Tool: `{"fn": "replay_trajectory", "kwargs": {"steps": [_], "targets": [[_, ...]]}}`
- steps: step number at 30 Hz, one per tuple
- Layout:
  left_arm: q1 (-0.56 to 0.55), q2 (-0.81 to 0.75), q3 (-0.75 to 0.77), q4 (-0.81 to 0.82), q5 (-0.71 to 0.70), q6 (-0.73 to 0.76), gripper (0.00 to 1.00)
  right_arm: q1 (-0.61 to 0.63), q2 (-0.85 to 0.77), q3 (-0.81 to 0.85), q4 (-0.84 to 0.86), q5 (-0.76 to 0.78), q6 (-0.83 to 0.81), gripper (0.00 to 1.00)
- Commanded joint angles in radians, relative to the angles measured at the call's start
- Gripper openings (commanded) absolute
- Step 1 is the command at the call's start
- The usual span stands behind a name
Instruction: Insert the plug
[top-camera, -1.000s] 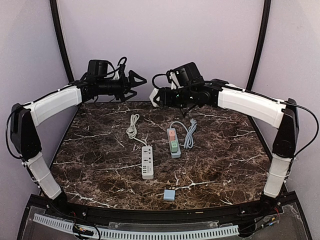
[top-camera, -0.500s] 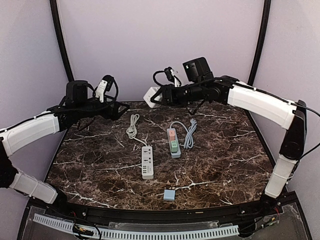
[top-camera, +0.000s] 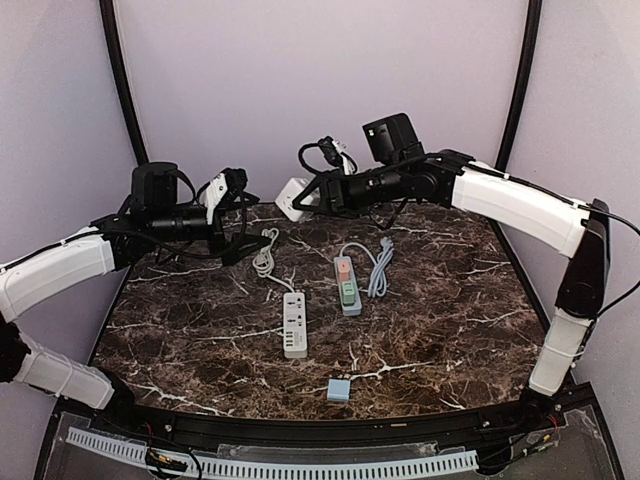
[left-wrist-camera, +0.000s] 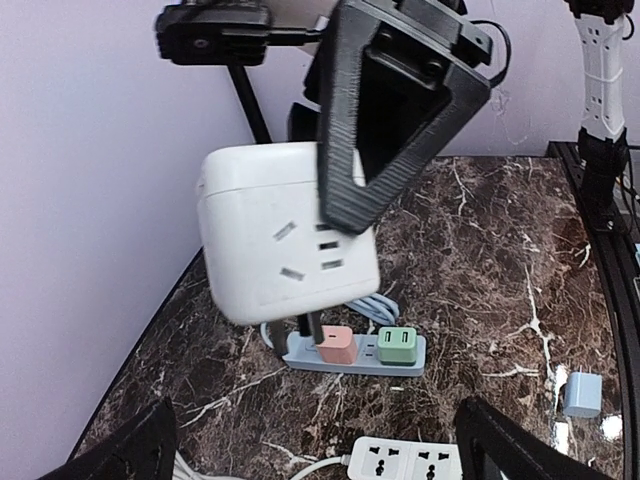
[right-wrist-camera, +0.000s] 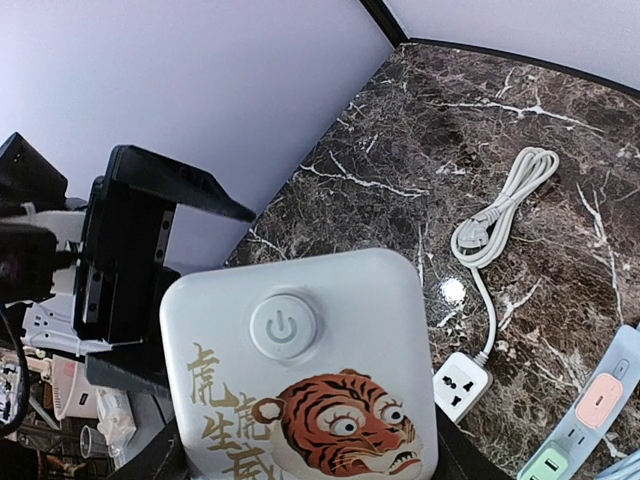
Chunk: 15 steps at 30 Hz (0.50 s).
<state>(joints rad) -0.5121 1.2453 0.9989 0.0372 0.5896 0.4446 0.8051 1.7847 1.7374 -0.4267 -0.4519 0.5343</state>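
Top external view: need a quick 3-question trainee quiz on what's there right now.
1. True or false: the right end effector grips the white cube socket above the table.
2. Multiple choice: what sits in the grey-blue strip?
A) a pink adapter and a green adapter
B) the plug of a white coiled cord
C) nothing
3. Short answer: which table edge is the small blue adapter closest to?

Key:
1. True.
2. A.
3. The near edge, by the arm bases, apart from both strips.
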Motion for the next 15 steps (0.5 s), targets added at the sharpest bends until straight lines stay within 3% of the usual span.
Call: {"fn": "replay_trajectory", "kwargs": {"steps": [1,8,15], "targets": [[-0.056,0.029,0.053,-0.078,-0.007,0.1,0.98,0.01,0.041,0.076,-0.015,0.002,-0.018,0.18],[-0.177,0.12,0.1,0.013,-0.271,0.086,0.9,0.018,0.053,0.098,-0.04,0.019,-0.022,0.17],[-0.2,0.15,0.097,0.101,-0.39,0.077,0.86,0.023,0.051,0.097,-0.041,0.021,-0.024,0.17]]}}
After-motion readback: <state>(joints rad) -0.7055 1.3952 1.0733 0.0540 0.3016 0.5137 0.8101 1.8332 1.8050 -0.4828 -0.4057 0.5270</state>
